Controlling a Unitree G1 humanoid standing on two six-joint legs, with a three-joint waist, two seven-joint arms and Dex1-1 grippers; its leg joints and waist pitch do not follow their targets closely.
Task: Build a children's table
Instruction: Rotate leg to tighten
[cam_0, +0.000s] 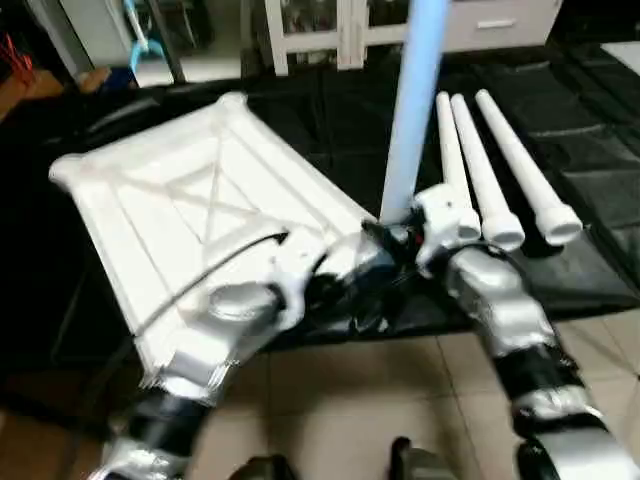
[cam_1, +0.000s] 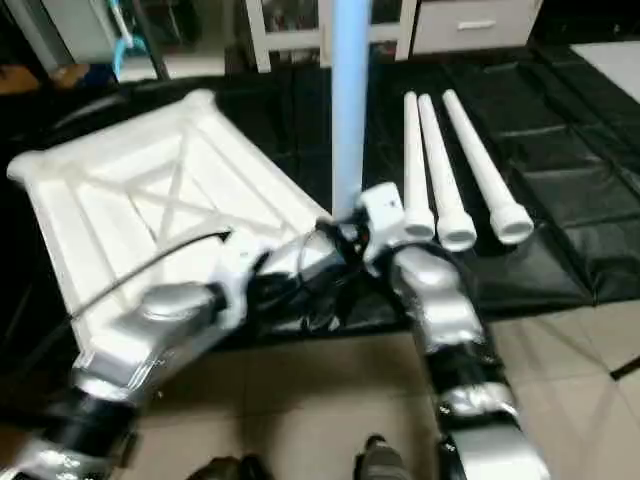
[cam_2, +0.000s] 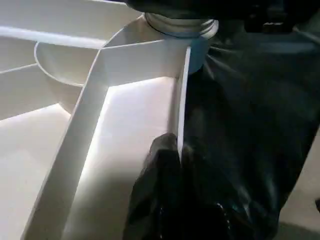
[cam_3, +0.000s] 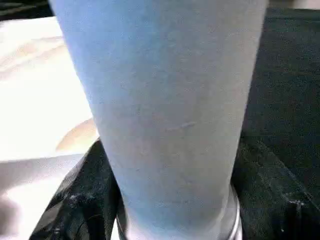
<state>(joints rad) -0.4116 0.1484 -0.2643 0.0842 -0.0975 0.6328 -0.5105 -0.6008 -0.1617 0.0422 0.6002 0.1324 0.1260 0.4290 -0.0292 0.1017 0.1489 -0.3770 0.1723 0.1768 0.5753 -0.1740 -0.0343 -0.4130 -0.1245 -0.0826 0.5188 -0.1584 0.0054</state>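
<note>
White plastic rectangular tabletop (cam_0: 200, 210) lying ribbed side up on black plastic sheet (cam_0: 590, 150) spread over table. Long tapered pale blue tube leg (cam_1: 350, 110) upright in near-right corner socket. Right claw (cam_1: 372, 228) apparently clenched on leg base; left claw (cam_2: 165, 165) grasping tabletop rim beside socket. Advisable: keep leg vertical, press straight down, brace rim. Three spare white tube legs (cam_0: 490, 180) near sheet's right edge. White cabinet (cam_0: 330, 30) behind.

Upright leg (cam_0: 415, 100) top cut off; socket hidden behind hands.
</note>
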